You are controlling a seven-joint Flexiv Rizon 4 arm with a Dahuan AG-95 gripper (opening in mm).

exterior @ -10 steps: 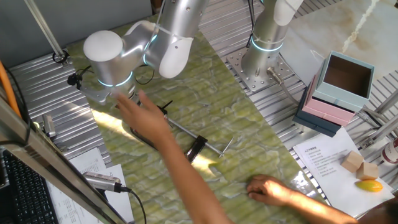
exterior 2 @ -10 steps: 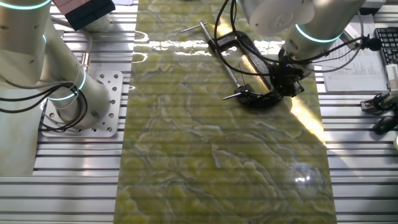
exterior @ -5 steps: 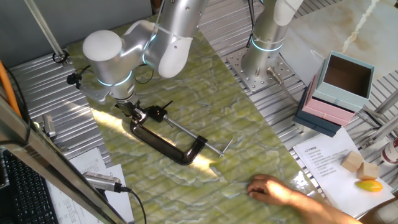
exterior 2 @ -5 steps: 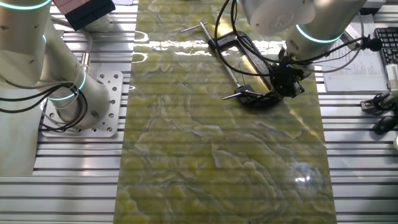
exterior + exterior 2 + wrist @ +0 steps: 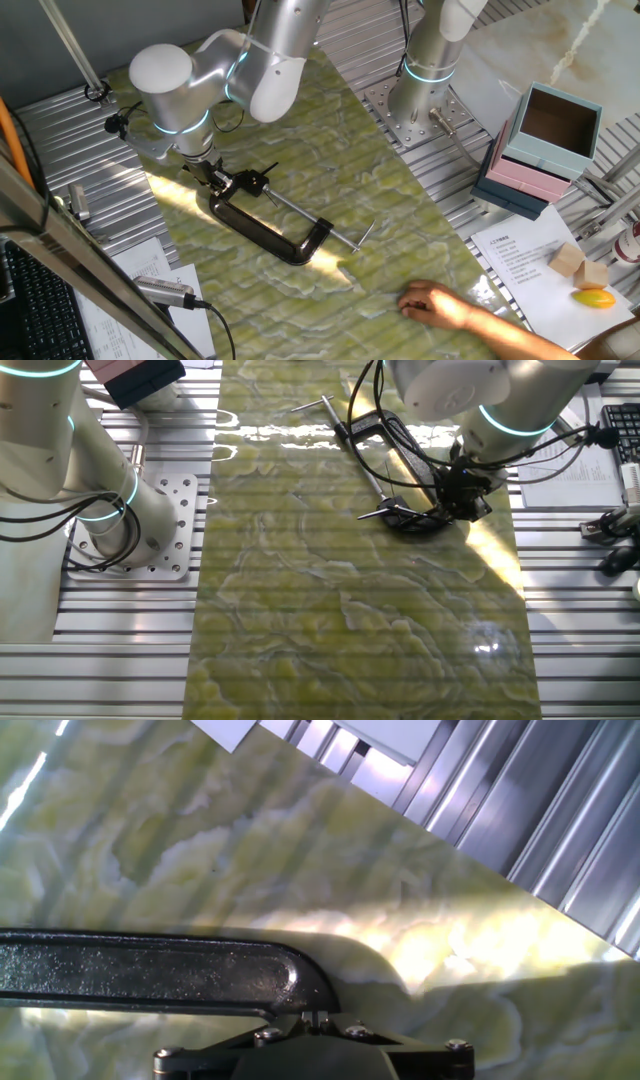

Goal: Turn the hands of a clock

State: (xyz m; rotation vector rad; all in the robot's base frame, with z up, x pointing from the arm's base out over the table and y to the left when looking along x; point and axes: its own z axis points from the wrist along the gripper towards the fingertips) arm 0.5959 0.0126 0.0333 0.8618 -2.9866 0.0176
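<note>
A: In one fixed view, where do the hands (image 5: 262,178) sit?
B: At the clamp's (image 5: 268,233) upper-left end, two thin black needles spreading from one pivot. The jaws (image 5: 218,180) hang just beside that end, on its left.
A: Open or closed?
B: I cannot tell; they are too small and dark here. The green tabletop (image 5: 330,160) stretches beyond the clamp. A person's hand (image 5: 437,304) rests on the mat past the clamp's screw end, well apart from it.
A: The other fixed view?
B: The jaws (image 5: 462,500) are low over the clamp's (image 5: 405,470) curved end, near the mat's edge; the hands (image 5: 388,512) point off the other way.
A: Hand view?
B: The clamp's (image 5: 150,970) black bar runs from the left edge and ends above the gripper body. The closed fingers show, but no pointers. Metal ribs fill the upper right.
</note>
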